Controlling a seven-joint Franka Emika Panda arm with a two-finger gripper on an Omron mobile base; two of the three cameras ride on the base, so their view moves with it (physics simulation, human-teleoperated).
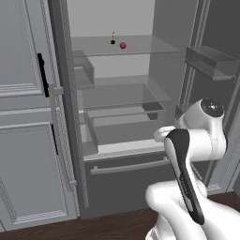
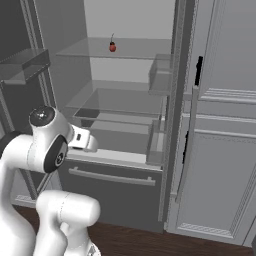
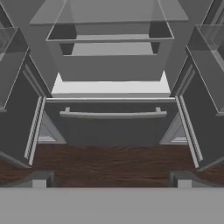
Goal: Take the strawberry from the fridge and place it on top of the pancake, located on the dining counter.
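The fridge (image 1: 126,180) (image 2: 110,192) stands with both doors swung open, showing its pale inside and glass shelves. The strawberry (image 1: 123,45) (image 2: 112,47), tiny and bright red, lies on the upper glass shelf toward the front. My gripper (image 3: 111,180) is open and empty, its fingertips (image 3: 39,179) far apart. It hangs low in front of the fridge, facing the closed bottom drawer (image 3: 113,127), well below the strawberry's shelf. The white hand (image 2: 82,139) sits at about the height of the lowest shelf. The pancake and the dining counter are out of view.
A small black ball with a thin stem (image 1: 113,41) lies close beside the strawberry. Door bins (image 1: 211,61) (image 2: 22,62) jut from the open doors on both sides. Light grey panelled cabinets (image 1: 28,140) (image 2: 220,150) flank the fridge. Dark wood floor (image 3: 109,162) runs below.
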